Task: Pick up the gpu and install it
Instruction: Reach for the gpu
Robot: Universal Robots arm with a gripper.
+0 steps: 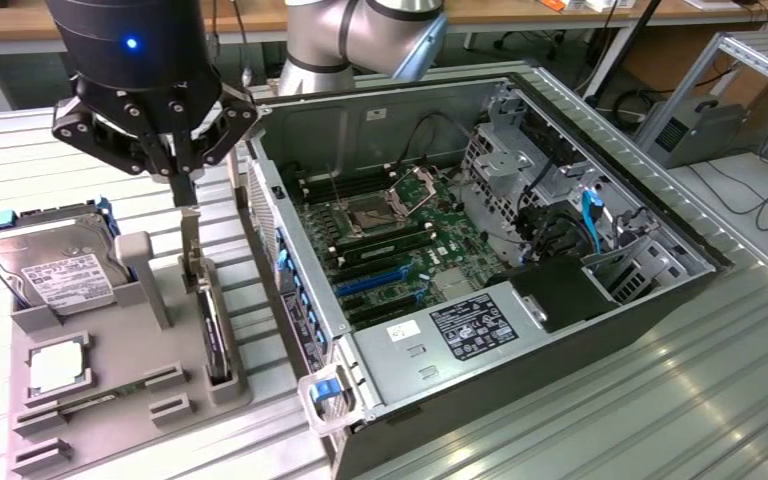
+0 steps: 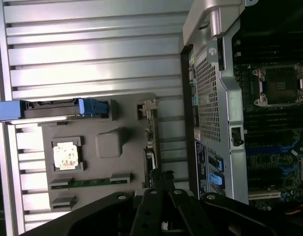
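Note:
The gpu is a thin dark card standing on edge in a slot of the grey holder, its silver bracket end pointing up toward the gripper. My gripper hangs just above that bracket end, fingers pressed together and shut on nothing. In the wrist view the gpu appears edge-on along the side of the grey holder, with the gripper over its near end. The open computer case lies beside the holder, and blue expansion slots show on its motherboard.
The holder also carries a silver hard drive with blue rails, a square CPU chip and a memory stick. The case's perforated side wall stands close to the gpu. All of it rests on a ribbed metal table.

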